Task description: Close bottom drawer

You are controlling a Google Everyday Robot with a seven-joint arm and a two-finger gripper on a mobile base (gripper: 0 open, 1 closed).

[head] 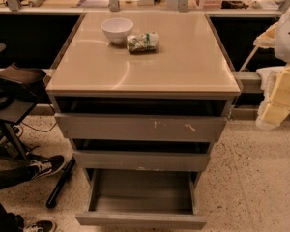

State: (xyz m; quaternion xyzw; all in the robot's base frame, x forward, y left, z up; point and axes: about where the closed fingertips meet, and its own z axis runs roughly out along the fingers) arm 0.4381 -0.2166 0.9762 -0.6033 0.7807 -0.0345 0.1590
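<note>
Below the near edge of the tabletop (183, 66), three grey drawer fronts in a stack. Lowest of them the bottom drawer (141, 197), pulled well out toward the camera, smooth flat floor showing, plain front panel close to the lower border of the view. Above it the middle drawer front (141, 160), then the top drawer front (140, 128) with pale scratches right of centre. Dark gaps over both, insides too dark to read.

Near the far edge, left of centre, a white bowl (117, 29), its pale inside visible within the rim. Just beside it on the right, a crumpled green-and-white packet (142, 41). Contact between the two not clear, print unreadable.

Off the right edge, well apart from the drawers, the gripper (275, 103) — pale yellowish blocks clipped by the border, below a white arm casing (289, 33). Spread wide open.

Beyond the left edge, a black stool (14, 81) and a black sneaker (46, 166) on the speckled floor (251, 178), the wearer mostly out of view. Past the far edge, a counter (150, 11) with clutter hard to make out.
</note>
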